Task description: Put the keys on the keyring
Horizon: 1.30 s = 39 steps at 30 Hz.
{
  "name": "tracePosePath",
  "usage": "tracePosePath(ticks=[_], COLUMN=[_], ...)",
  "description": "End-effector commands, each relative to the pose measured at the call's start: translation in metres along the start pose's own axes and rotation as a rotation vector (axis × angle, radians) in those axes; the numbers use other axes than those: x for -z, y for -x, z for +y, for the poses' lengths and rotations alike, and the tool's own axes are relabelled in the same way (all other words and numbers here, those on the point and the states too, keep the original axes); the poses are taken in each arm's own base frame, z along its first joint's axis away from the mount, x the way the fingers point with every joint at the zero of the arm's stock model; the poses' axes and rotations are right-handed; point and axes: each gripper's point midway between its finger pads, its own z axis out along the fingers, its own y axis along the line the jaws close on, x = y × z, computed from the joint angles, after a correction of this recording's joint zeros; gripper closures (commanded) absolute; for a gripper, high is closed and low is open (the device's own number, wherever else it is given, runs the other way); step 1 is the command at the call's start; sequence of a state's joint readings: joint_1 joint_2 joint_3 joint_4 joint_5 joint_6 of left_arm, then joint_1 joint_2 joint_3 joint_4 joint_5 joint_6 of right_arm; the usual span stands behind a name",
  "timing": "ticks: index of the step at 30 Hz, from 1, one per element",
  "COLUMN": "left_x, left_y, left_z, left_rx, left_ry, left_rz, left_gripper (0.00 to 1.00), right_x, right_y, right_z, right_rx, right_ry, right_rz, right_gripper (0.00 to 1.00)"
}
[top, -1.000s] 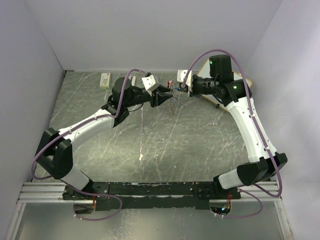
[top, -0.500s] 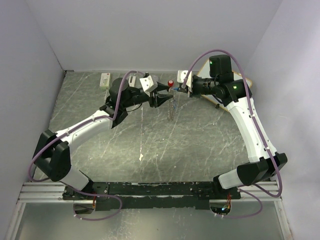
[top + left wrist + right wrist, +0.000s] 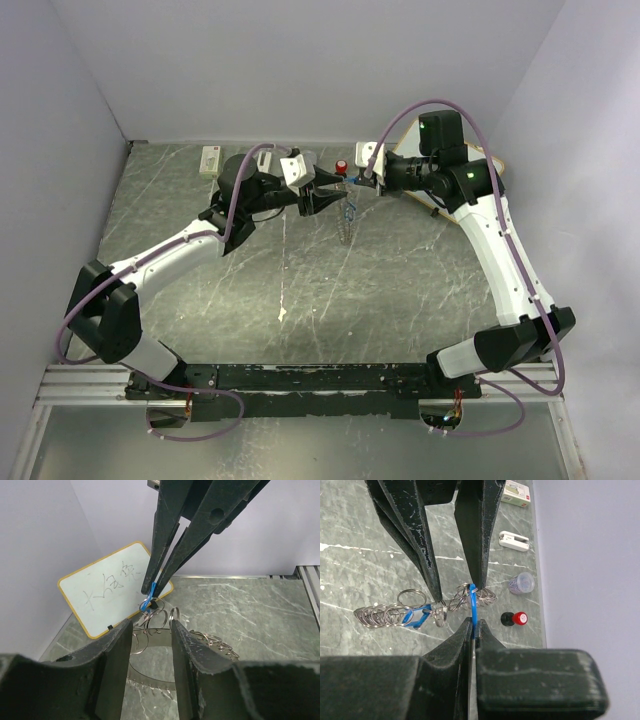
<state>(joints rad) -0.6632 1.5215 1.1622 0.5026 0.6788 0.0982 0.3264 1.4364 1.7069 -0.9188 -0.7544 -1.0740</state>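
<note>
A blue key (image 3: 472, 605) is pinched in the clenched right gripper (image 3: 472, 626), its long axis aimed at the keyring (image 3: 451, 602) hung in the air just ahead, straddled by the half-parted left gripper (image 3: 150, 632), whose grip cannot be told.

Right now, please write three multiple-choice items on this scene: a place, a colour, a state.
1. The keyring is: A at the far left; B between the left gripper and the right gripper; C at the near edge.
2. The key in the right gripper is: A red; B blue; C green.
3. The right gripper is: A shut on the key; B wide open; C half open, empty.
Answers: 1 B, its rings lie between their tips; 2 B, a blue strip shows there; 3 A, the jaws meet on it.
</note>
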Motion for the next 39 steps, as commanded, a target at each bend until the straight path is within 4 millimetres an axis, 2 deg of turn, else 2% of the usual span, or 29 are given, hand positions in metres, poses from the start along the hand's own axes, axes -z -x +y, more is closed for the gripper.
tracePosePath(ticks=[1, 5, 9, 17, 19, 20, 24, 32, 39], left_x=[-0.006, -0.007, -0.008, -0.009, -0.008, -0.008, -0.005, 0.008, 0.019], left_y=[0.017, 0.017, 0.018, 0.023, 0.024, 0.024, 0.024, 0.023, 0.024], left_z=[0.000, 0.004, 0.004, 0.001, 0.000, 0.000, 0.004, 0.042, 0.067], left_rx=[-0.039, -0.039, -0.041, -0.034, -0.035, -0.033, -0.027, 0.117, 0.206], left_ry=[-0.026, -0.012, -0.010, -0.024, -0.027, -0.027, 0.009, 0.266, 0.405], left_rz=[-0.037, -0.040, -0.050, -0.077, -0.084, -0.087, -0.078, -0.070, -0.074], left_gripper=[0.54, 0.62, 0.78, 0.78, 0.90, 0.93, 0.93, 0.93, 0.93], right_x=[0.014, 0.014, 0.015, 0.016, 0.016, 0.016, 0.018, 0.018, 0.021], right_y=[0.021, 0.022, 0.023, 0.023, 0.023, 0.023, 0.023, 0.020, 0.017], right_z=[-0.004, -0.004, -0.002, 0.000, -0.001, -0.002, -0.007, -0.009, -0.004], right_rx=[0.050, 0.051, 0.051, 0.047, 0.045, 0.042, 0.008, -0.038, -0.060], right_ry=[-0.030, -0.032, -0.031, -0.031, -0.033, -0.037, -0.069, -0.103, -0.103], right_rz=[-0.046, -0.048, -0.049, -0.050, -0.050, -0.049, -0.040, -0.035, -0.016], right_gripper=[1.00, 1.00, 1.00, 1.00, 1.00, 1.00, 1.00, 1.00, 1.00])
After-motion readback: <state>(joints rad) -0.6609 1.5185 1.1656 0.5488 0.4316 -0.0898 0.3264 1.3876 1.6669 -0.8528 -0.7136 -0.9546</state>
